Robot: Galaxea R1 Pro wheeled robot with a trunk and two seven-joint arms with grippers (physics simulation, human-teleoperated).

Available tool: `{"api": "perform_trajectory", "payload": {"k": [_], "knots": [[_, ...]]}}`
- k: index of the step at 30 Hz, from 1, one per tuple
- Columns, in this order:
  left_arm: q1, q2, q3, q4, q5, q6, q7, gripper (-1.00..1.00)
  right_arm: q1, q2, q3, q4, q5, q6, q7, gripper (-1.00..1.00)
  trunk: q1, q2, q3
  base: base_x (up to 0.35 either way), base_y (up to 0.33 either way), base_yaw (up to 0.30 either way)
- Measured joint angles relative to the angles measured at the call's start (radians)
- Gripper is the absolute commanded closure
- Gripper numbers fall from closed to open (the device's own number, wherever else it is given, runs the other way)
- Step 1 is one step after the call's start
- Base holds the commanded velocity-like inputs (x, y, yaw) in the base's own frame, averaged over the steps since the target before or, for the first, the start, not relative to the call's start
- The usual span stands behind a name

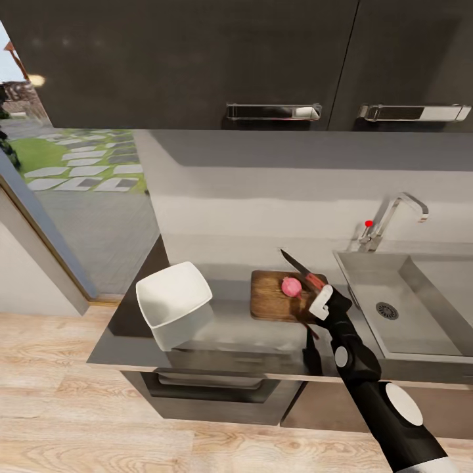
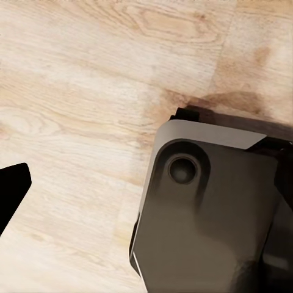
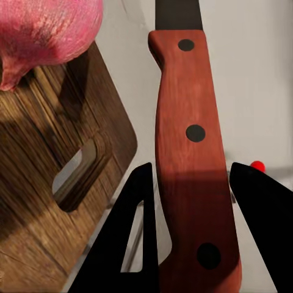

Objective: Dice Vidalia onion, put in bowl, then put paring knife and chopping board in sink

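Note:
The pinkish Vidalia onion (image 1: 292,286) lies whole on the brown chopping board (image 1: 272,302), which sits on the dark countertop (image 1: 223,332) just left of the sink (image 1: 374,289). My right gripper (image 1: 320,299) is shut on the paring knife's red handle (image 1: 314,282); its dark blade (image 1: 295,263) points away over the board, close beside the onion. In the right wrist view the handle (image 3: 192,122) runs between my right gripper (image 3: 192,201), with the onion (image 3: 43,30) and the board's handle slot (image 3: 76,174) alongside. The white bowl (image 1: 174,302) stands left of the board. My left gripper (image 2: 146,183) hangs open over the floor.
A chrome tap (image 1: 387,220) with a red dot rises behind the sink. Black wall cabinets (image 1: 197,59) hang overhead. An oven front (image 1: 210,387) sits under the counter. A glass door (image 1: 72,171) opens onto a garden at the left. A grey part of my base (image 2: 207,213) is below the left wrist.

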State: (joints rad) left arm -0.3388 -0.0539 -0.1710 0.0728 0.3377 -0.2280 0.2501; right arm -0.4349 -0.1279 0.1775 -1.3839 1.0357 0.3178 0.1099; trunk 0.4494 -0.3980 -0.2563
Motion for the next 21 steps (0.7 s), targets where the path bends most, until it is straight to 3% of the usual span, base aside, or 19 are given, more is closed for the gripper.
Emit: {"api": "perform_trajectory", "payload": {"k": [6, 10, 12, 18, 21], "knots": [[0.0, 0.001, 0.0, 0.001, 0.0, 0.0, 0.0, -1.0, 0.0, 0.001, 0.002, 0.001, -0.002, 0.0, 0.0, 1.0, 0.0, 0.0, 0.0, 0.0, 0.0, 0.0], [0.0, 0.009, 0.004, 0.001, 0.001, 0.008, -0.004, -1.0, 0.004, 0.024, 0.021, 0.023, 0.019, -0.001, -0.022, 1.0, 0.0, 0.0, 0.0, 0.0, 0.0, 0.0], [0.0, 0.009, 0.004, 0.001, 0.001, 0.008, -0.004, -1.0, 0.004, 0.035, 0.013, 0.034, 0.029, -0.012, -0.017, 1.0, 0.0, 0.0, 0.0, 0.0, 0.0, 0.0], [0.0, 0.01, 0.005, 0.001, 0.001, 0.008, -0.004, -1.0, 0.005, 0.068, 0.005, 0.001, -0.005, -0.045, 0.018, 1.0, 0.0, 0.0, 0.0, 0.0, 0.0, 0.0], [0.0, 0.01, 0.004, 0.001, 0.001, 0.008, -0.004, -1.0, 0.005, 0.067, 0.001, -0.016, -0.022, -0.054, 0.017, 1.0, 0.0, 0.0, 0.0, 0.0, 0.0, 0.0]]}}
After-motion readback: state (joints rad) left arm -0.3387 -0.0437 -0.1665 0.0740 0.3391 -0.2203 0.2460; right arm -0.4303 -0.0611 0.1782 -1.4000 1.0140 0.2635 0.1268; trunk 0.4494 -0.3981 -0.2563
